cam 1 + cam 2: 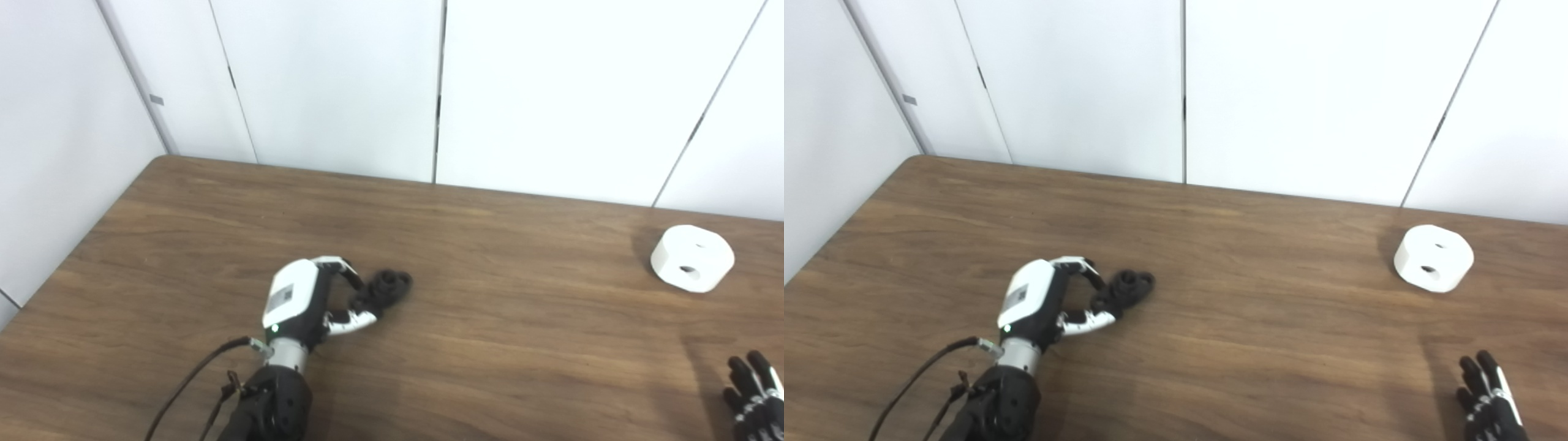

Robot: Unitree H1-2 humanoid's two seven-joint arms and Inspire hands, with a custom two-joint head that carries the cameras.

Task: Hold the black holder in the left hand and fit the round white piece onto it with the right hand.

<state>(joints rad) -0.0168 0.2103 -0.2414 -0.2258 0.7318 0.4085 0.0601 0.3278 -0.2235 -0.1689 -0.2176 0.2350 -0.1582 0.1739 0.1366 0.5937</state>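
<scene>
The black holder (pixel 387 288) lies on the wooden table (pixel 490 318), left of the middle. My left hand (pixel 306 303) is right beside it, with fingers and thumb curled around its near end, low on the table top. The round white piece (pixel 692 258) sits on the table at the far right, with holes showing in its top and side. My right hand (pixel 754 395) is at the bottom right corner, well short of the white piece, fingers spread and holding nothing. The same scene shows in the right eye view, with the holder (pixel 1130 288) and the white piece (pixel 1434 257).
White wall panels (pixel 337 86) stand directly behind the table's far edge. The table's left edge runs diagonally at the left. A black cable (pixel 190 380) hangs from my left forearm.
</scene>
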